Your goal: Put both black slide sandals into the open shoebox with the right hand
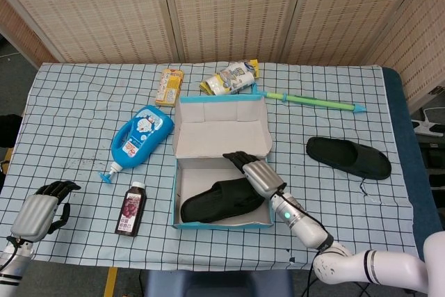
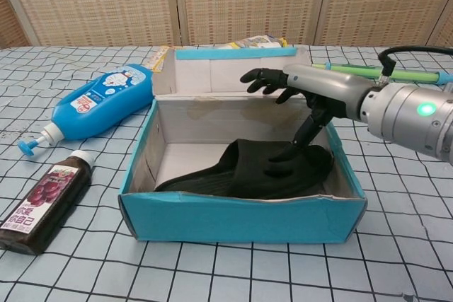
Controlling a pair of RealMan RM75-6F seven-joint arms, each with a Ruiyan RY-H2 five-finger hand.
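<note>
Head view: open shoebox point(image 1: 182, 193) sits mid-table, teal outside, cardboard inside, lid flap point(image 1: 221, 130) folded back toward far edge. One black slide sandal point(image 1: 224, 201) lies flat in the box, along its near wall. Right hand point(image 1: 252, 170) hovers above the box's right side, fingers spread, holding nothing; in chest view the thumb points down toward the sandal's strap point(image 2: 301, 164), contact can't tell. Second black slide sandal point(image 1: 349, 157) on the cloth near right table edge, well apart from box. Left hand point(image 1: 38, 212) at near left corner, fingers curled in, nothing in it.

Other items: blue lotion pump bottle point(image 1: 140, 138) lying just left of box; dark juice bottle point(image 1: 130, 209) near front edge, left of box; small yellow carton point(image 1: 169, 86) and snack bag point(image 1: 229, 79) near far edge; green and blue water squirter point(image 1: 311, 101) right of snack bag. Checked tablecloth point(image 1: 76, 116) covers table.
</note>
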